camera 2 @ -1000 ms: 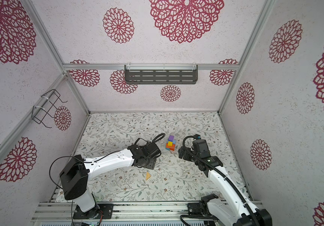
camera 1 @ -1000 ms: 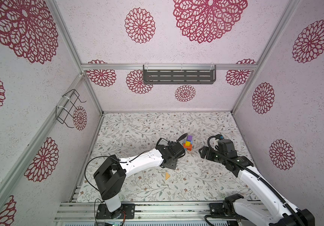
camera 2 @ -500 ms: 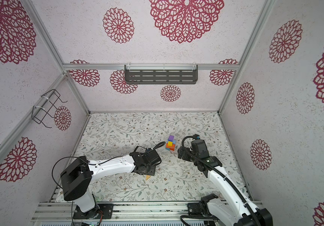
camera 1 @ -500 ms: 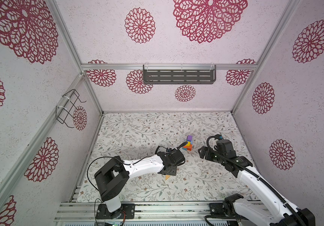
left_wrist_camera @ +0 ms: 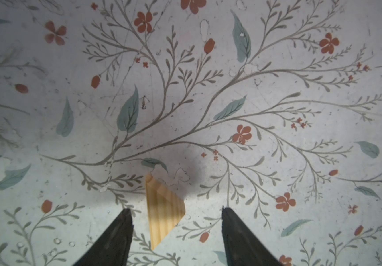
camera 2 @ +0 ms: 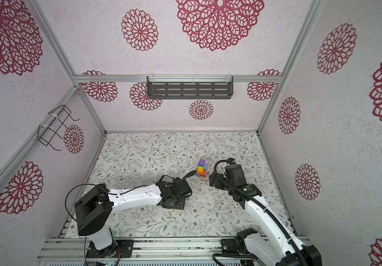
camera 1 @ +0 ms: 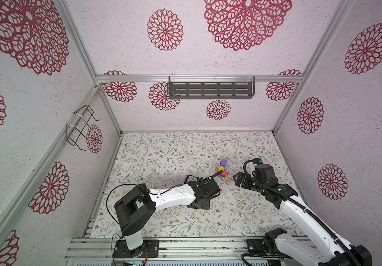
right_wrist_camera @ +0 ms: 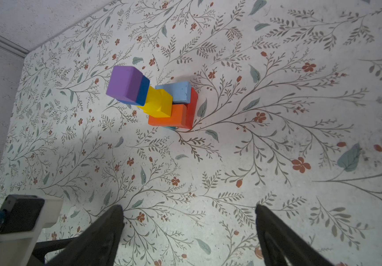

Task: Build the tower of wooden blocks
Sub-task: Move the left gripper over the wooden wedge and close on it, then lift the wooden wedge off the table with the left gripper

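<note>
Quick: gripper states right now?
Left gripper: open, around the wedge, not touching it.
Right gripper: open, empty.

bright, even light fills both top views, straight lines bowing at the edges. a soft shadow sits beside the left arm (camera 1: 174,198) on the desk (camera 1: 162,152); wrist-view fingers (left_wrist_camera: 114,237) look blurred.

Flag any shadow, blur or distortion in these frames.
Left wrist view: a soft shadow crosses the wedge, and the near jaws look soft-edged. Right wrist view: the tower is sharp but looks tilted by perspective. Both top views: evenly lit, shadows soft.
</note>
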Robot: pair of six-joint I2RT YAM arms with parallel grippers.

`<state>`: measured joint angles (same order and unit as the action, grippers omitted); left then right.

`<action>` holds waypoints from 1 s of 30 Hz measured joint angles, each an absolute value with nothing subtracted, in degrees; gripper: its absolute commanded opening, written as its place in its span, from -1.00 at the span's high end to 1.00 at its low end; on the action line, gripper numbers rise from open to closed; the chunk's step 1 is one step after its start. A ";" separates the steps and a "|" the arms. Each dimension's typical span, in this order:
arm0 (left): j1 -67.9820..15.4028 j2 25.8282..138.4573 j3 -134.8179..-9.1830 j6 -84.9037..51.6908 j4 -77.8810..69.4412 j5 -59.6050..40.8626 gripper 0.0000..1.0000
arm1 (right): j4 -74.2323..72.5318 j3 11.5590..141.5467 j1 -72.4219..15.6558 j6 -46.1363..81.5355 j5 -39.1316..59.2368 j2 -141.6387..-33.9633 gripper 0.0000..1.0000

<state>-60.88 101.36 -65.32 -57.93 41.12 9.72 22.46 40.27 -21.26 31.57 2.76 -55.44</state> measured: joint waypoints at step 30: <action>-61.14 103.66 -62.72 -59.96 39.18 8.51 0.03 | 15.92 32.58 -27.86 34.65 3.01 -57.71 -0.75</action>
<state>-61.14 103.66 -62.72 -59.96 39.18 8.51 15.92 32.58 -27.86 34.65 3.01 -57.71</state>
